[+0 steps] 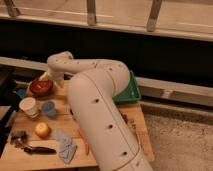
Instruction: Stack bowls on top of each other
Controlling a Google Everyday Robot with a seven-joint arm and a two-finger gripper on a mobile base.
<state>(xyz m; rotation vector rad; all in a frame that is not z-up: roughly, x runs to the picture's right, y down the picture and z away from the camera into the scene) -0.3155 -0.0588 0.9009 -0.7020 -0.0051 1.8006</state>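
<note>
An orange-red bowl (40, 87) sits at the far left of the wooden table (100, 150), close to its back edge. A dark band runs under the bowl's rim, and I cannot tell whether that is another bowl. My gripper (50, 80) is at the bowl's right rim, at the end of the big white arm (95, 105) that reaches over the table from the front. The wrist hides most of the gripper.
In front of the bowl stand a white cup (28, 106) and a small blue cup (48, 108). A round orange fruit (42, 130), a grey-blue cloth (65, 146), a black tool (37, 149) and an orange stick (84, 142) lie nearer. A green tray (130, 92) is behind the arm.
</note>
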